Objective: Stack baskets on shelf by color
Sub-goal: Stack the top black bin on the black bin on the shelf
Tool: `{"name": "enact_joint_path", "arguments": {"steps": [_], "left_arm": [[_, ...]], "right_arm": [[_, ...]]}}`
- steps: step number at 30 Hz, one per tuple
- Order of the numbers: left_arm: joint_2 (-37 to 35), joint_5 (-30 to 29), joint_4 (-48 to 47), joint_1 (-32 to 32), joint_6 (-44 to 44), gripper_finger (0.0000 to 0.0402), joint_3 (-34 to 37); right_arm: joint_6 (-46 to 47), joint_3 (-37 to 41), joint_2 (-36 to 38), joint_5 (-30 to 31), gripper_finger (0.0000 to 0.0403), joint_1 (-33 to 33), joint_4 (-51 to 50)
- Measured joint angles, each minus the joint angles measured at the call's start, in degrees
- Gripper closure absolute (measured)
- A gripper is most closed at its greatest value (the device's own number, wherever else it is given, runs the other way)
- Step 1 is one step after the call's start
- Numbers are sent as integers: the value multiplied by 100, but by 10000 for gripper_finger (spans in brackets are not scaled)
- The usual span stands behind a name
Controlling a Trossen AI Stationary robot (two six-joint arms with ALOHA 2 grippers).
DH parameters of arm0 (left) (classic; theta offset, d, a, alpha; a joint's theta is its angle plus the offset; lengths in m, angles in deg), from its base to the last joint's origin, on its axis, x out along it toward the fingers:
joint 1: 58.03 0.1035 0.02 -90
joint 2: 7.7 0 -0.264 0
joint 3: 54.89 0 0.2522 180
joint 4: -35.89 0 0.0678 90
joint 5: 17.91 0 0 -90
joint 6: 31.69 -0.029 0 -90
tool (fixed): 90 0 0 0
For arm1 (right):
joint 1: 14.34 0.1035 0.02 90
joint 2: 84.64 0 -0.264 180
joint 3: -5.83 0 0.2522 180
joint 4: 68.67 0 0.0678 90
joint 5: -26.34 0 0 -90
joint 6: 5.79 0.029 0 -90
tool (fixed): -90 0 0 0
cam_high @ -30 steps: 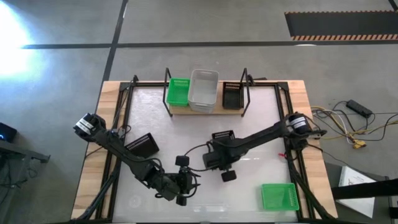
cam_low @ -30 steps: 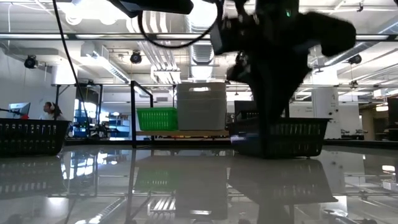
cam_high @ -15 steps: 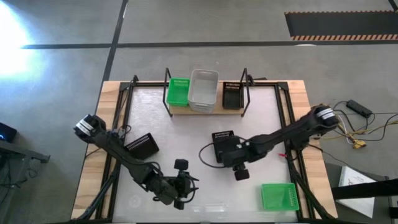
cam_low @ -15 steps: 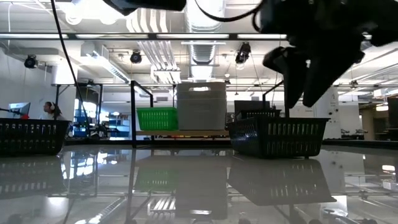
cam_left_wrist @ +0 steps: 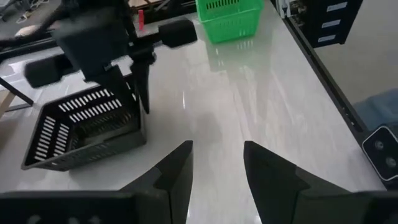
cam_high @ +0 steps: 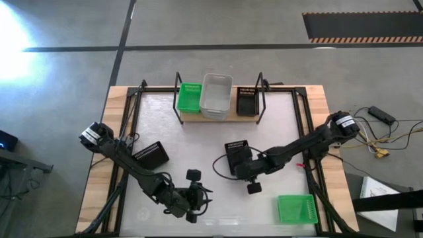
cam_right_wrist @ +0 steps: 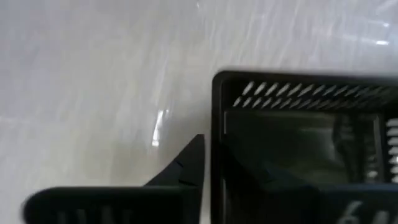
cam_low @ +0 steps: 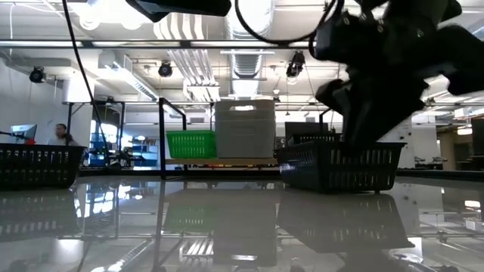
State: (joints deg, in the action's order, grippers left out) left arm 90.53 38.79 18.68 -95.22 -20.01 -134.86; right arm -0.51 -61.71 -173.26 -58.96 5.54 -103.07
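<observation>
From above: a shelf (cam_high: pixel 220 116) at the counter's (cam_high: pixel 198 132) far edge, carrying three baskets, namely one green basket (cam_high: pixel 189 97), one translucent white basket (cam_high: pixel 216 95) and one small black basket (cam_high: pixel 247 101). Three more loose on the counter: a black basket near the left arm (cam_high: pixel 151 154), a black basket at centre (cam_high: pixel 237 156) and a green basket at the near right corner (cam_high: pixel 297 209). Right claw (cam_high: pixel 240 173) at the centre basket's near edge; left claw (cam_high: pixel 192 201) low over the counter's near edge.

At counter level: centre black basket (cam_low: pixel 339 166) standing flat, right arm dark above it; shelf (cam_low: pixel 227 162) behind.

Left wrist: left claw (cam_left_wrist: pixel 214 168) open, gripping nothing; centre black basket (cam_left_wrist: pixel 87 127) ahead, green basket (cam_left_wrist: pixel 228 17) beyond.

Right wrist: right claw (cam_right_wrist: pixel 208 165) nearly closed astride the basket wall (cam_right_wrist: pixel 217 124), one finger outside, one inside, not seen clamped
</observation>
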Motion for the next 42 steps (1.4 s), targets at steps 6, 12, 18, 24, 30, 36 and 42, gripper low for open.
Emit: {"name": "enact_joint_path", "arguments": {"steps": [6,12,18,24,30,36,42], "left_arm": [[0,0,9,-2,7,275,2],[0,0,27,-4,9,275,2],[0,0,24,-4,3,275,2],[0,0,23,-4,0,275,2],[0,0,23,-4,2,275,2],[0,1,30,-4,2,275,2],[0,0,54,-4,-2,275,2]], "right_arm": [[-141,-617,74,395,389,35,-979],[-150,-1824,425,1496,391,56,-2647],[-840,-2655,697,2397,391,-494,-3383],[-1856,-2612,753,2370,392,-1918,-3145],[-2358,-2390,756,1194,392,-3299,-2893],[-2790,-2036,756,599,392,-4020,-2390],[-2854,-1818,756,92,392,-4265,-2362]]}}
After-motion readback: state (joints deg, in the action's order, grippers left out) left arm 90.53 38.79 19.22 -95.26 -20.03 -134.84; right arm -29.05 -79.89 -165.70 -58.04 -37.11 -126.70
